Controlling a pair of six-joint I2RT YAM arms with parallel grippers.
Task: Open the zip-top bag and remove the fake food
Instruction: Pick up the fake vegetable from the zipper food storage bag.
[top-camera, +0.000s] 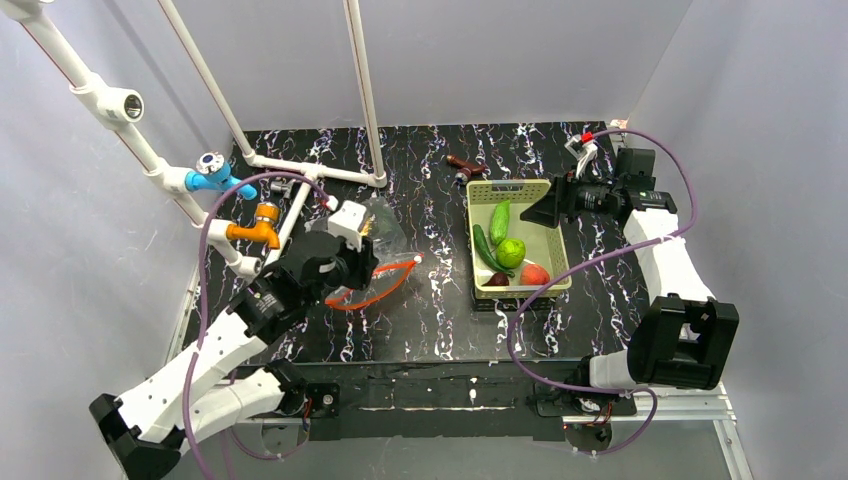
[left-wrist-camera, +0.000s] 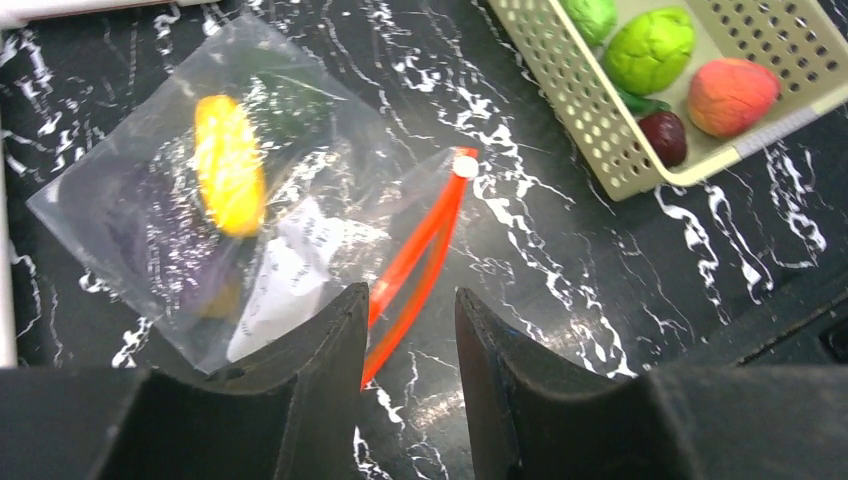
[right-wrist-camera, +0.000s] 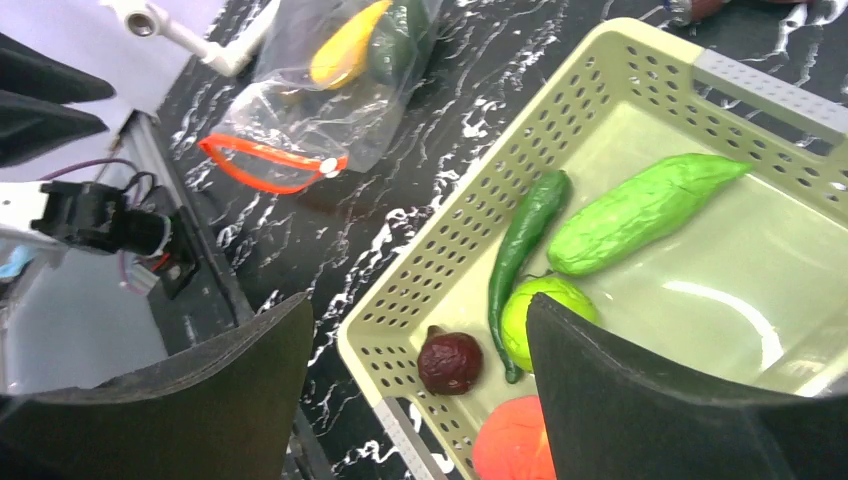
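Black fingers of the left gripper are seen closest in its wrist view. They are held partly apart, with bare table showing in the gap, and nothing is clamped between them. The zip-top bag is laid flat on the black marbled table, to the left of the yellow-green perforated basket and apart from it. Its red-orange zipper strip is turned toward the front edge of the table and is seen parted into a narrow loop. One end of the strip is hidden behind the left finger, so whether it is touched cannot be told. A white slider is seen at the strip's other end. Inside the bag a yellow piece, a dark green piece and a dim purple shape are made out through the crinkled plastic.

The right gripper is held wide open above the basket, with nothing between its fingers. In the basket are laid a light green cucumber, a slender dark green vegetable, a green round fruit, a red-orange tomato and a small dark maroon piece. A brown object with a handle is seen on the table just beyond the basket's far edge.
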